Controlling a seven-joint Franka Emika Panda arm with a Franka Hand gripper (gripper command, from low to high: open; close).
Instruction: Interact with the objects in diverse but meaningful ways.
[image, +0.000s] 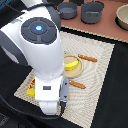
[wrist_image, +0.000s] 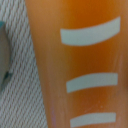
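Note:
The orange ridged bread-like block (wrist_image: 80, 65) fills the wrist view from very close, with pale stripes across it. No fingers show in that view. In the exterior view the arm's white body covers the near side of the mat, and its hand (image: 50, 106) points down over the mat's front edge, with the fingertips hidden. A yellow banana (image: 73, 63) lies on a round plate (image: 79, 72) just beyond the arm. The small yellow box (image: 31, 88) peeks out at the exterior view's left of the arm.
A woven beige placemat (image: 97, 55) covers the dark table. Two orange-brown sticks (image: 88, 58) (image: 77, 84) flank the plate. Two grey pots (image: 67, 10) (image: 93, 12) and a bowl (image: 123, 17) stand at the back. A grey curved rim (wrist_image: 3, 55) is beside the block.

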